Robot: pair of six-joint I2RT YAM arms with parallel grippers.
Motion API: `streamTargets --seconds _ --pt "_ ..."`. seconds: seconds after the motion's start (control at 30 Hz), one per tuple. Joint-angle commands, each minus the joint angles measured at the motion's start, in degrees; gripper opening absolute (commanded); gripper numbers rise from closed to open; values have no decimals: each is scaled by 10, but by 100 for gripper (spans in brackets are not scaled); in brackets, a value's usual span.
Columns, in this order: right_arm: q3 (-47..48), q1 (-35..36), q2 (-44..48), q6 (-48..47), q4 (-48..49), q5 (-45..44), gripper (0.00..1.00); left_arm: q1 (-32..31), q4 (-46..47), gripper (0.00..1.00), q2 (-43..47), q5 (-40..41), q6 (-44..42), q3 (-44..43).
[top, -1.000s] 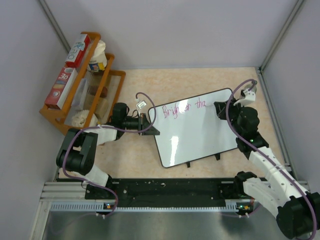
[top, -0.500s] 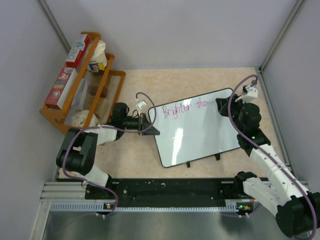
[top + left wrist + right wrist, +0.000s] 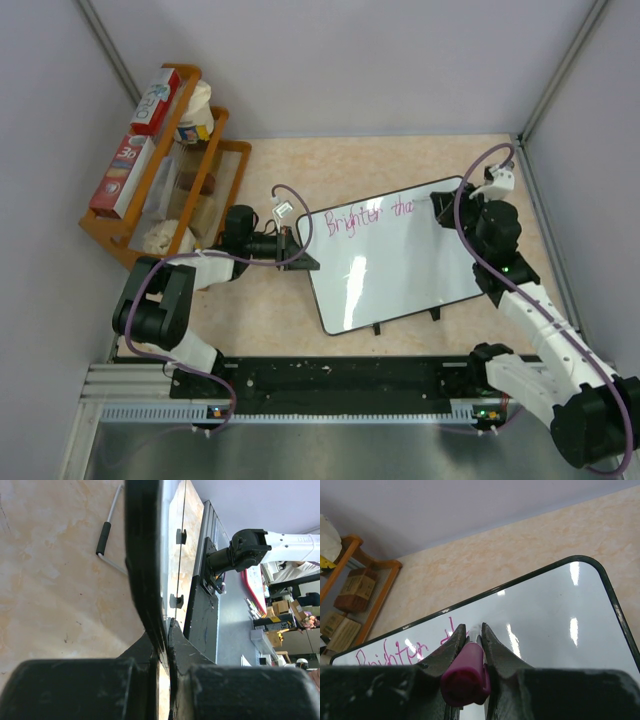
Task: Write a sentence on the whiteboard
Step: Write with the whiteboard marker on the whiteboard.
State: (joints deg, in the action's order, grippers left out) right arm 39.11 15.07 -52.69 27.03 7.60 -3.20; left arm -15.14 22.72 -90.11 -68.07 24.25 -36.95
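Right end effector (image 3: 472, 629) — pinching pink marker (image 3: 465, 672) | left end effector (image 3: 297, 247) — clamped on whiteboard (image 3: 395, 270) edge

The whiteboard (image 3: 400, 270) lies right of the rack (image 3: 108, 238), apparently apart.

Even bright light; glare streaks on whiteboard (image 3: 545, 610); wrist-view foregrounds blurred
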Motion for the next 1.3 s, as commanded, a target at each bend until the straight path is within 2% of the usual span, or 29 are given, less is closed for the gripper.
streamTargets --seconds 0.0,0.6,1.27 --pt "-2 -7 8 -6 12 -3 0 -16 -3 0 -8 51 -114 19" --pt "-56 -7 43 1 -3 3 0 -16 -3 0 -9 51 -113 19" --pt "0 -11 -11 -10 36 -25 0 -16 -1 0 -9 50 -112 19"
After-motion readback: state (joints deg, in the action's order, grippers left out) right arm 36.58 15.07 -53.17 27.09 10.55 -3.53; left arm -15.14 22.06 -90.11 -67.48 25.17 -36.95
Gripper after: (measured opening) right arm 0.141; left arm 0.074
